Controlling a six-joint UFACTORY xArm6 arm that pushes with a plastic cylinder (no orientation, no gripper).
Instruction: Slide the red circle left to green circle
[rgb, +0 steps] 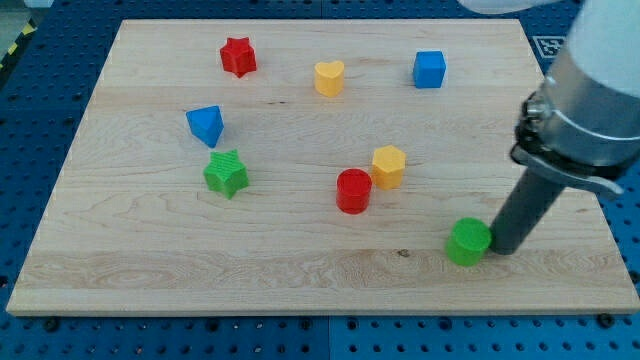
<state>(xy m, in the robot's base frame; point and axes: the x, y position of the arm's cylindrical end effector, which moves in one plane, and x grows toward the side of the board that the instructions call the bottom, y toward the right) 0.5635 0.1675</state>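
On the wooden table (300, 270):
Red circle (353, 191): beside yellow hexagon block (388, 166).
My tip (497, 249): touching green circle (467, 242), right side.
Tool: none; plain rod.
Writing: none legible.

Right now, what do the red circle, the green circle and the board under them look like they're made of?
The red circle and green circle look like moulded or printed plastic: solid even colour, a matte to faintly glossy surface, crisp edges. The board looks like pale wood, going by the long grain lines and plank seams; its finish seems smooth and unvarnished, though that is hard to judge. My tip rests beside the green circle.
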